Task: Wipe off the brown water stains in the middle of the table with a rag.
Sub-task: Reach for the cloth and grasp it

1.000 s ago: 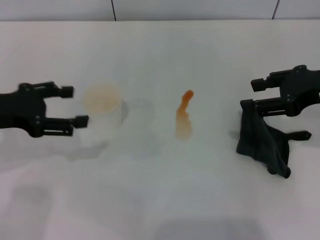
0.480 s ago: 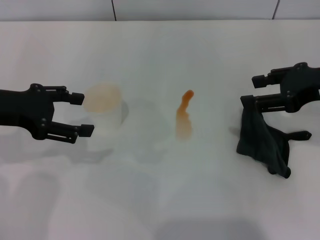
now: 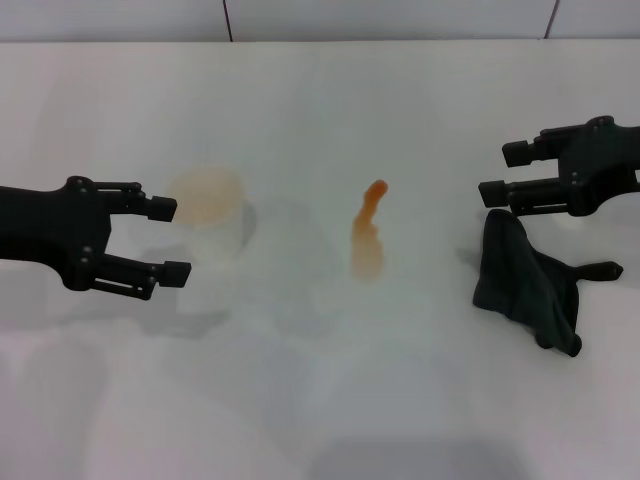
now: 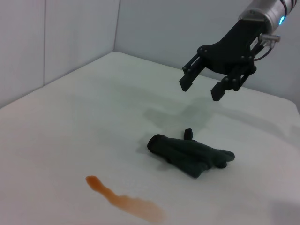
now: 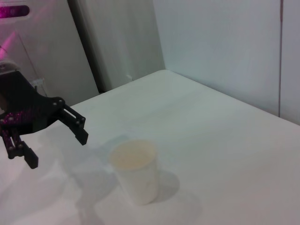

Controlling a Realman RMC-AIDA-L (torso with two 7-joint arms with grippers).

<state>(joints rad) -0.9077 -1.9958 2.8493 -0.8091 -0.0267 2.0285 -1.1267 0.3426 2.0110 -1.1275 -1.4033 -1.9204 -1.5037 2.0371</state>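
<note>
The brown water stains (image 3: 367, 235) form a thin orange-brown streak in the middle of the white table (image 3: 320, 400); the streak (image 4: 124, 200) also shows in the left wrist view. The dark rag (image 3: 525, 280) lies crumpled on the table at the right. My right gripper (image 3: 500, 173) hovers open just above and behind it, holding nothing. The left wrist view shows that right gripper (image 4: 201, 86) in the air, apart from the rag (image 4: 190, 153). At the left, my left gripper (image 3: 165, 238) stands open beside a white paper cup (image 3: 208, 215).
The paper cup (image 5: 135, 171) stands upright left of the stain, with the left gripper (image 5: 56, 149) close beside it. A grey wall (image 3: 390, 18) runs along the table's far edge. Bare table lies between the stain and the rag.
The right gripper has hardly moved above the rag, which still rests free on the table. The left gripper has moved right, toward the cup.
</note>
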